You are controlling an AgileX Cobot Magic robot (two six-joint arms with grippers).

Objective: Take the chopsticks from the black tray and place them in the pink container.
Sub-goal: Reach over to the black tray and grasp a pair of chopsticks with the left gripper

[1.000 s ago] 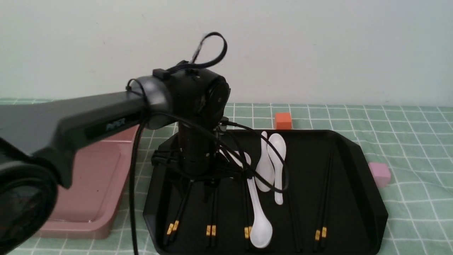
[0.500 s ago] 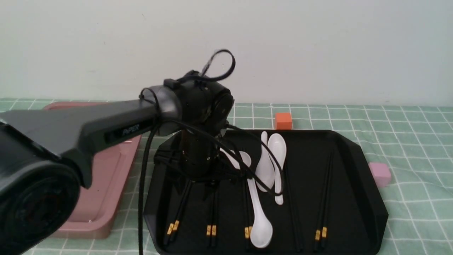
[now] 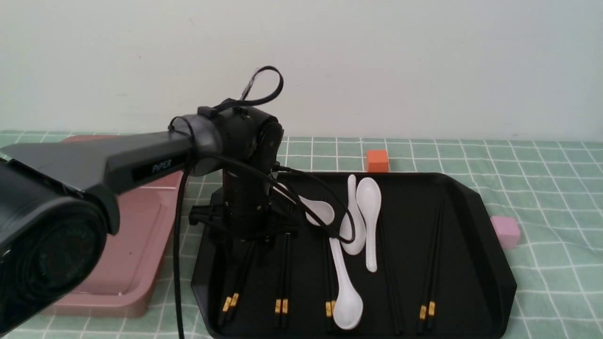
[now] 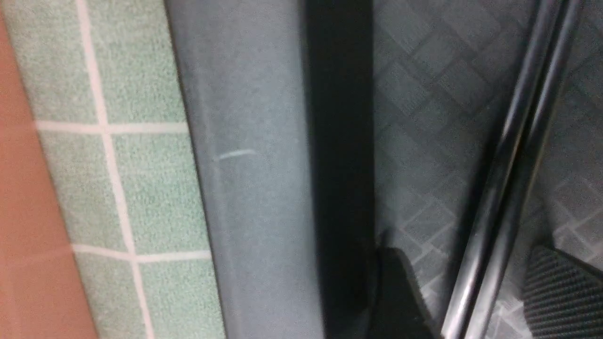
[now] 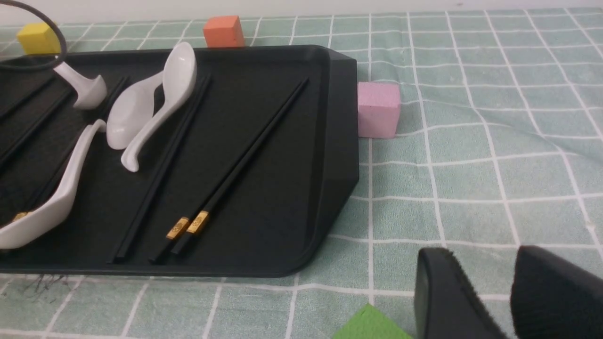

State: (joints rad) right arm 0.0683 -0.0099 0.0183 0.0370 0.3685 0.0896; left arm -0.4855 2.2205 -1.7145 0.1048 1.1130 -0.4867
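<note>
Chopsticks (image 4: 513,179) between open claw's (image 4: 466,282) fingertips

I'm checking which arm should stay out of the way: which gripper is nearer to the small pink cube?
Right. The right gripper is over the cloth, near the pink cube; the left is across the black tray.

White lettering on the black panel of the left arm's link (image 3: 155,165) reads "PiPER".
</note>
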